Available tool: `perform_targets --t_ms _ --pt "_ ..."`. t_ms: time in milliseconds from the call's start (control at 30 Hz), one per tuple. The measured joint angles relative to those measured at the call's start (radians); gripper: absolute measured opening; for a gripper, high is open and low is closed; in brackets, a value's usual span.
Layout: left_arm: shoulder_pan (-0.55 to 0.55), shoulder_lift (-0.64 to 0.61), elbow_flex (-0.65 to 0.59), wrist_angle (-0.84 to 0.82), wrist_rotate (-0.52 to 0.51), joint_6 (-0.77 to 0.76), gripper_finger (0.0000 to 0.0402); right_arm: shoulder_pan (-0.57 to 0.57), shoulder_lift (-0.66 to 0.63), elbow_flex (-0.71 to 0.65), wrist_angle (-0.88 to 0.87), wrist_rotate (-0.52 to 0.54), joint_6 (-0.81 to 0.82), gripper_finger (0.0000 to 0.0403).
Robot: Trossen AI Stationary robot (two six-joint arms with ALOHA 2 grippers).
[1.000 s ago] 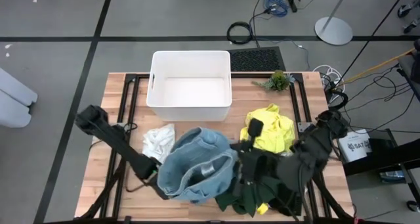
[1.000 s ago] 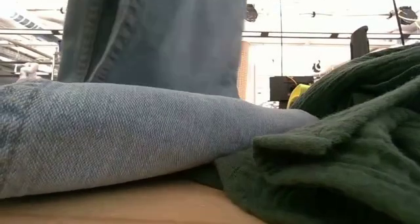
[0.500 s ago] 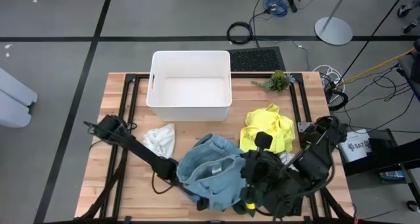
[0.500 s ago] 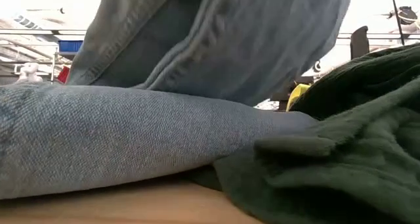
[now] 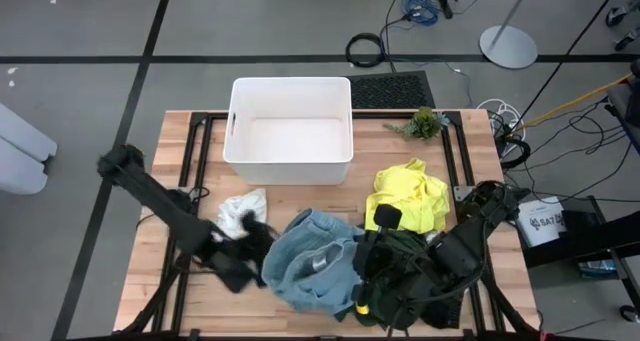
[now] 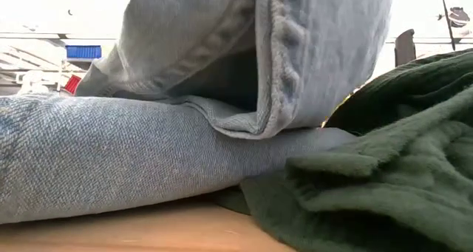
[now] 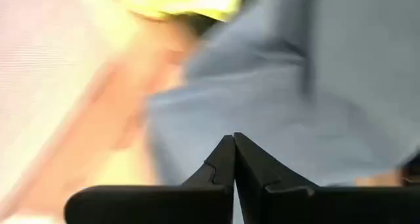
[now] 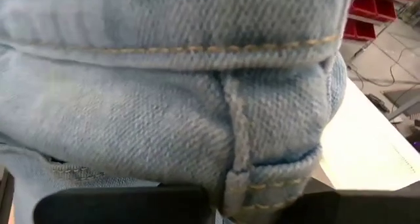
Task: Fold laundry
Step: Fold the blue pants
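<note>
The light blue denim garment (image 5: 315, 271) lies bunched at the table's near middle, and part of it hangs raised (image 6: 295, 52) over the rest. My right gripper (image 5: 360, 269) is shut on it from the right. My left gripper (image 5: 262, 245) is shut at the garment's left edge; in the left wrist view, nothing shows between its fingers (image 7: 233, 145). A dark green cloth (image 5: 405, 281) lies under my right arm and rests against the denim (image 6: 369, 178). On the table lie a bright yellow cloth (image 5: 408, 196) and a small white cloth (image 5: 240, 213). My right gripper holds the denim garment by a thick stitched seam edge (image 8: 236, 178), which fills its wrist view. The fingers come from the table's right, slanting down. The held part hangs raised, and the rest of the garment (image 6: 111, 156) lies on the table.
A rigid white tub (image 5: 240, 131) stands at the far middle of the table. A small green plant (image 5: 425, 123) sits at the far right. Bare wood (image 5: 185, 301) shows at the near left, beyond my left gripper.
My left gripper went right into the denim's left side, then drew back toward the table's left edge, staying shut. My right gripper has sunk and tipped with the denim. The raised part has dropped and turned, so a stitched edge now faces the low view; the heap is narrower.
</note>
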Motion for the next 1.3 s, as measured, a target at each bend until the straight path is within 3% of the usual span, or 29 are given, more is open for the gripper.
perform_targets --t_ms 100,200,367,467,933,1100,1300 --pt "-0.058 -0.124 0.000 -0.175 -0.132 -0.124 0.0006 -0.014 0.002 0.000 -0.008 -0.010 0.004 0.0041" --pt "-0.111 -0.229 0.000 -0.236 -0.221 -0.164 0.0006 -0.053 0.002 0.000 -0.012 -0.031 0.013 0.0041" --pt "-0.158 -0.323 0.000 -0.205 -0.305 -0.104 0.0006 -0.173 0.024 0.000 -0.017 -0.243 0.029 0.0041" --pt "-0.163 -0.336 0.000 -0.201 -0.322 -0.062 0.0006 -0.249 0.071 0.000 -0.017 -0.412 0.026 0.0041" --pt "-0.203 -0.310 0.000 -0.242 -0.311 -0.005 0.0006 -0.480 0.406 0.000 0.146 -0.932 -0.129 0.0041" --pt "-0.225 -0.310 0.000 -0.243 -0.310 0.008 0.0006 -0.527 0.505 0.000 0.219 -1.032 -0.133 0.0041" --pt "-0.238 -0.318 0.000 -0.248 -0.309 0.035 0.0006 -0.559 0.529 0.000 0.210 -1.039 -0.209 0.0068"
